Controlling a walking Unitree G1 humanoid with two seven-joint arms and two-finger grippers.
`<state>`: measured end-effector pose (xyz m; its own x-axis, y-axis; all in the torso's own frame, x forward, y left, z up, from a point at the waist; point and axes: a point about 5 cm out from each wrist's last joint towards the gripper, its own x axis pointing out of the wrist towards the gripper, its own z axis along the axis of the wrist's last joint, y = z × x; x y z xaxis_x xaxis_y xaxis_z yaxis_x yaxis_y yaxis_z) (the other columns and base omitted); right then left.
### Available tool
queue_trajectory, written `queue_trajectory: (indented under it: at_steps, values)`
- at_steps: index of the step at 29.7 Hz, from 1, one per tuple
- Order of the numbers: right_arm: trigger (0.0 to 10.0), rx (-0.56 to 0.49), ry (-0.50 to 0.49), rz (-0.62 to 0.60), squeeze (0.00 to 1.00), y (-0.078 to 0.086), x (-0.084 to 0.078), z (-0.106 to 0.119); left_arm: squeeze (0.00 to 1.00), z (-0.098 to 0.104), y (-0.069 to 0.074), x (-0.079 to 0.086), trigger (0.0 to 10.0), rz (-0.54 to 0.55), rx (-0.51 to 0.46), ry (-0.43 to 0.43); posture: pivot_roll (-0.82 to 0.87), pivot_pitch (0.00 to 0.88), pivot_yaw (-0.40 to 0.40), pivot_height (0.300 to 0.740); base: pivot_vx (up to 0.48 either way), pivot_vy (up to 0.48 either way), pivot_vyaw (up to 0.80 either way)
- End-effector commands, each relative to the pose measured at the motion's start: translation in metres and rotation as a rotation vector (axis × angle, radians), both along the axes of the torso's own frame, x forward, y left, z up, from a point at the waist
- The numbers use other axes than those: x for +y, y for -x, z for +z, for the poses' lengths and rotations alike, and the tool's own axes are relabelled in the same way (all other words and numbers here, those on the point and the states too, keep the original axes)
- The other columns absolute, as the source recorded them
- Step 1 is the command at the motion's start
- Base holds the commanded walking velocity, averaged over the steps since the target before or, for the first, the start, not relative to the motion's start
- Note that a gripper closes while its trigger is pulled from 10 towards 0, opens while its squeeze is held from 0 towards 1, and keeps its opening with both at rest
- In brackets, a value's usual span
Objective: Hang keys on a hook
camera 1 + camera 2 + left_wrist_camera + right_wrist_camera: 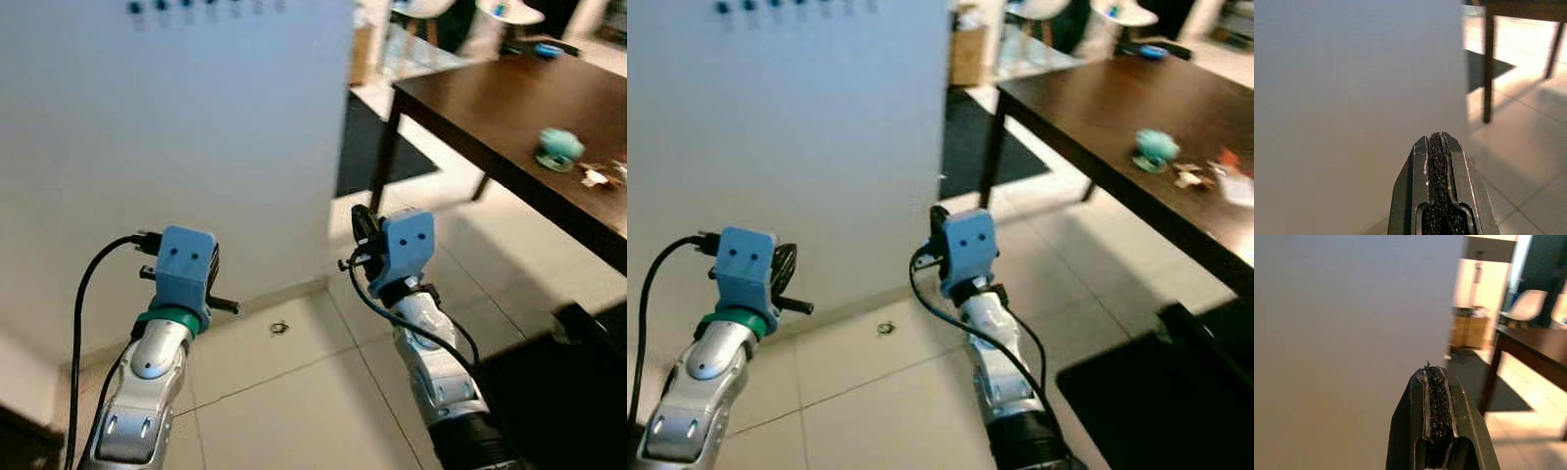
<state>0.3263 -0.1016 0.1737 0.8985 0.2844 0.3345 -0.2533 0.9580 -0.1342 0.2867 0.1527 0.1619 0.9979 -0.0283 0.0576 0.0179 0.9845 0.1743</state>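
A row of small dark hooks runs along the top of the white wall ahead of me. On the dark table to my right lie a teal object and a small blurred cluster that may be keys. My left gripper is raised toward the wall, shut with nothing between its pads. My right gripper is also raised, near the wall's corner, and is shut and empty too. Each wrist carries a blue camera housing.
A small metal ring-like item lies on the tiled floor at the wall's foot, between my arms. The table's leg stands just beyond the wall corner. Chairs stand further back. A dark mat covers the floor at the lower right.
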Motion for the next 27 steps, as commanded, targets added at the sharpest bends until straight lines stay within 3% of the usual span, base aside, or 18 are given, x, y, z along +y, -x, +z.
queue_trajectory:
  at_steps: [1, 6, 13, 27]
  values:
    - [10.0, 0.008, -0.007, 0.003, 0.00, -0.001, 0.002, 0.000, 0.00, 0.001, 0.002, 0.003, 10.0, 0.006, 0.007, 0.000, -0.07, 0.000, 0.109, 0.740, 0.000, 0.000, -0.80]
    - [10.0, 0.008, -0.001, 0.007, 0.00, -0.002, 0.003, 0.000, 0.00, -0.002, 0.000, 0.004, 10.0, 0.018, 0.017, -0.021, -0.07, 0.000, 0.109, 0.740, 0.000, 0.000, -0.80]
    - [10.0, 0.048, 0.035, 0.002, 0.00, -0.006, 0.002, -0.013, 0.00, -0.009, -0.004, 0.017, 10.0, 0.043, 0.009, -0.145, -0.06, 0.000, 0.108, 0.740, 0.000, 0.000, -0.80]
    - [10.0, 0.066, 0.070, 0.012, 0.00, -0.015, 0.006, -0.013, 0.00, -0.010, -0.014, 0.023, 10.0, 0.083, 0.029, -0.118, -0.06, 0.000, 0.101, 0.740, 0.000, 0.000, -0.80]
